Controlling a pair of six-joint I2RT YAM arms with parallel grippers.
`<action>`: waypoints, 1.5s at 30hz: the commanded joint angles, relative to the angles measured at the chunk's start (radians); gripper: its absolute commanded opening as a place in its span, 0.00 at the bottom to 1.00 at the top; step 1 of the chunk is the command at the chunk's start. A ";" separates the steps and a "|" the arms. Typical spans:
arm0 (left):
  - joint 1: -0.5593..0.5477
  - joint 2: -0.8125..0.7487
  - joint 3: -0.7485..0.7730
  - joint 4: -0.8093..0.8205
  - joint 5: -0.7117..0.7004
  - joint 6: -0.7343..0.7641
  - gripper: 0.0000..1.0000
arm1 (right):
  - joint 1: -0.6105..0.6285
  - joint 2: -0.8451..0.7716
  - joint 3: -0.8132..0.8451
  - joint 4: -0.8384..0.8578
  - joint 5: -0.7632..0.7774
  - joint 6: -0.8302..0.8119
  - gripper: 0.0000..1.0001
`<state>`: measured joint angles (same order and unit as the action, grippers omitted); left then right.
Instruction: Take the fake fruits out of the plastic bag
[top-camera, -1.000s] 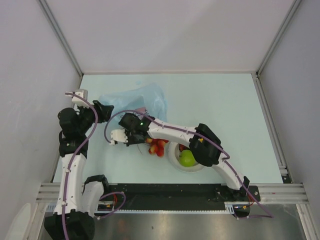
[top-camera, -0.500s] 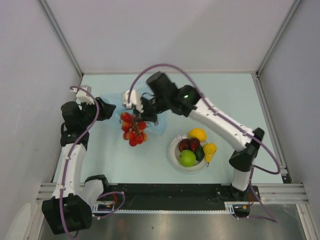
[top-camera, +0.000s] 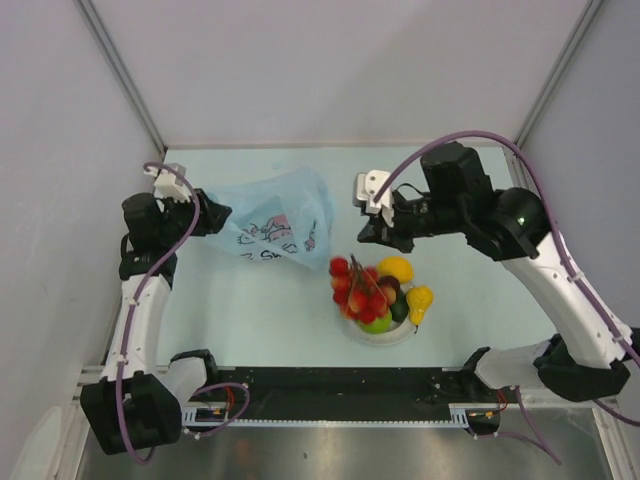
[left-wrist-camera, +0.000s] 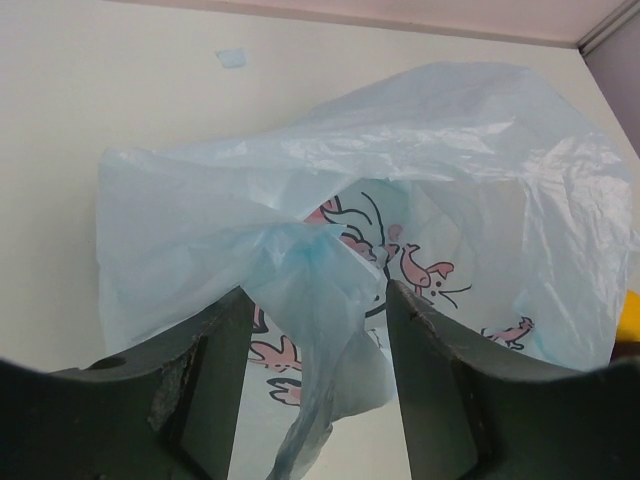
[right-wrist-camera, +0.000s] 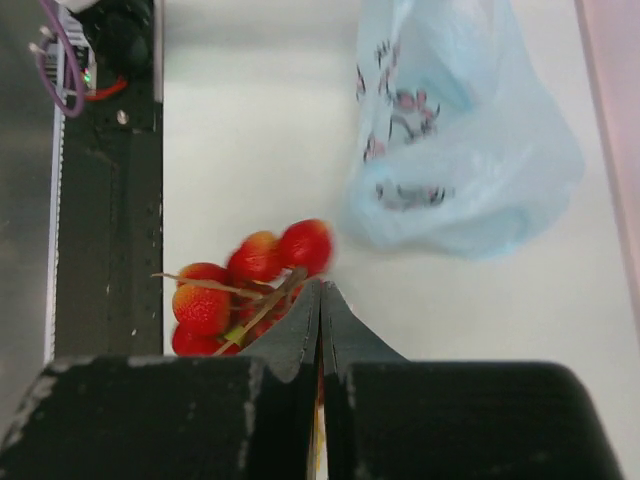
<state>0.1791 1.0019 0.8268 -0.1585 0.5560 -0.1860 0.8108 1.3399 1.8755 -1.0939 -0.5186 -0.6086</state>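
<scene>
The light-blue plastic bag (top-camera: 275, 220) lies crumpled at the left of the table and also shows in the right wrist view (right-wrist-camera: 460, 150). My left gripper (top-camera: 208, 213) is at the bag's left edge. Its jaws stand apart, with a twisted fold of the bag (left-wrist-camera: 400, 160) hanging loose between them (left-wrist-camera: 315, 330). My right gripper (top-camera: 363, 238) is shut (right-wrist-camera: 321, 287) on the stem of the bunch of red grapes (top-camera: 358, 292) (right-wrist-camera: 255, 260), which hangs over the white plate (top-camera: 349, 320). On the plate are a lemon (top-camera: 396, 268), pear (top-camera: 419, 300), green apple (top-camera: 378, 322), maroon fruit (top-camera: 390, 290) and avocado (top-camera: 400, 308).
White walls close in the table on the left, right and back. A black and silver rail (top-camera: 340, 385) runs along the near edge and also shows in the right wrist view (right-wrist-camera: 105, 200). The plate sits close to that edge.
My right arm swung up from the front of the bag, then right, carrying the grapes to above the plate. The bag has slumped open. The left gripper stayed at the bag's edge.
</scene>
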 joint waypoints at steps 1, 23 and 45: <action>0.005 0.026 0.060 0.002 0.032 0.017 0.60 | -0.099 -0.097 -0.128 -0.053 0.012 0.047 0.00; 0.025 -0.150 0.175 -0.408 0.235 0.556 1.00 | -0.176 -0.179 -0.519 0.061 0.039 0.190 0.55; 0.036 -0.099 0.055 -0.429 0.346 0.479 0.98 | 0.317 0.194 -0.538 0.357 0.048 -0.030 0.68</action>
<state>0.2012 0.8825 0.9272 -0.7467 0.9195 0.4873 1.0634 1.4738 1.2865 -0.8303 -0.5404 -0.6167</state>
